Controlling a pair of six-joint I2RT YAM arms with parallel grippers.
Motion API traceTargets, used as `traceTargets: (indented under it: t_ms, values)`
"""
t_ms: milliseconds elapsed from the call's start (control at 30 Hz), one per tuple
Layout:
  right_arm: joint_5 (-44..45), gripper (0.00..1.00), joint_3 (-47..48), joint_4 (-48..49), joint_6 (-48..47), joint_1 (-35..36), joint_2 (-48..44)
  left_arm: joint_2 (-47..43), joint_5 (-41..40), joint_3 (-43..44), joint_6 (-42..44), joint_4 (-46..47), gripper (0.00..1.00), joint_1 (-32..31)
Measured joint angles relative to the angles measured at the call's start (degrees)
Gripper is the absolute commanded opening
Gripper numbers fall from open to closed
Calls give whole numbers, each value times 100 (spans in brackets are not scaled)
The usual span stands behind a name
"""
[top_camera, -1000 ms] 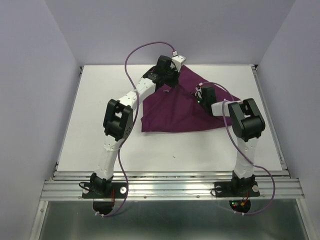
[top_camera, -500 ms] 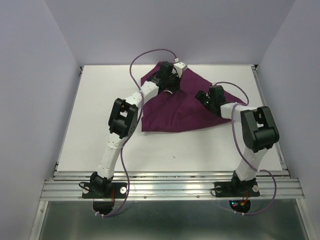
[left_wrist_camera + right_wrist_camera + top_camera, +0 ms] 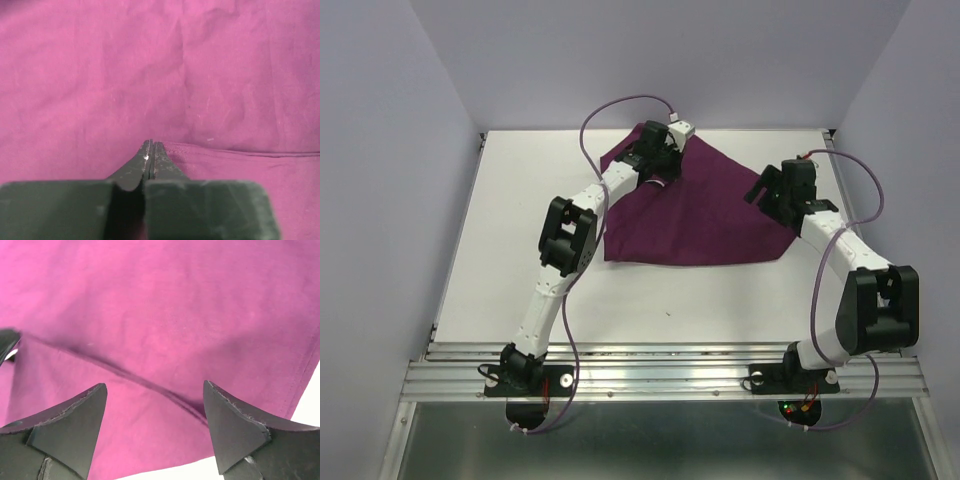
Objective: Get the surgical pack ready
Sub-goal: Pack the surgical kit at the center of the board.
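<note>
Left wrist: left hand (image 3: 150, 146) pinches purple cloth (image 3: 230, 75); right hand (image 3: 154, 386) spread.

White table (image 3: 500, 220), plum-purple cloth (image 3: 700, 220) lying across its far half

In the top view, part of the cloth (image 3: 710, 215) is hidden by the left arm (image 3: 615, 180), and the fingertips of the left hand (image 3: 655, 165) are covered by its own wrist. In both wrist views the cloth is cut off by the frame edges. A dark shape (image 3: 6, 342) at the left edge of the right wrist view cannot be identified.
</note>
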Motion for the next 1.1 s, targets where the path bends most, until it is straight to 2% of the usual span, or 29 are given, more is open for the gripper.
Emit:
traceTargets:
  t_ms: [33, 133, 200, 367, 433, 500, 533, 600, 633, 667, 733, 767, 833, 900, 933, 1033, 1100]
  values:
    - [11, 83, 52, -59, -48, 0, -48, 37, -2, 94, 0, -22, 44, 0]
    - [-55, 81, 190, -164, -184, 0, -66, 151, -35, 387, -46, -26, 73, 0]
    - [-190, 80, 240, -219, -278, 0, -63, 149, -33, 433, -39, -26, 80, 0]
    - [-509, 78, 372, -275, -431, 151, 81, 125, -157, 476, -57, -74, 81, 2]
    - [-581, 77, 516, -289, -483, 306, 236, 61, -369, 476, -55, -203, 78, 4]
    - [-623, 75, 767, -297, -542, 520, 483, -98, -649, 476, -59, -391, 70, 26]
    - [-654, 75, 938, -271, -581, 684, 680, -208, -758, 459, -101, -455, 59, 37]
    - [-682, 71, 1274, -308, -662, 953, 1032, -573, -960, 278, -269, -555, 45, 125]
    - [-684, 69, 1423, -304, -704, 1088, 1189, -748, -988, 164, -337, -592, 45, 179]
    - [-684, 68, 1530, -315, -737, 1174, 1309, -1003, -990, -11, -481, -623, 33, 317]
    - [-693, 66, 1893, -391, -824, 1432, 1672, -1427, -962, -361, -782, -586, 20, 634]
    - [-688, 64, 2052, -407, -859, 1537, 1829, -1567, -942, -505, -970, -586, 0, 778]
    - [-691, 62, 2286, -450, -901, 1711, 2065, -1974, -807, -1043, -1368, -450, 0, 1397]
    - [-691, 61, 2557, -509, -955, 1814, 2312, -2083, -763, -1300, -1591, -420, 0, 1784]
    - [-695, 60, 2704, -573, -962, 1836, 2430, -2096, -743, -1545, -1768, -385, 0, 2173]
    - [-693, 60, 3381, -710, -1019, 1838, 2957, -1919, -765, -1893, -2002, -442, 0, 2651]
    - [-693, 60, 3797, -756, -1088, 1860, 3279, -1633, -800, -2002, -2153, -520, 0, 2758]
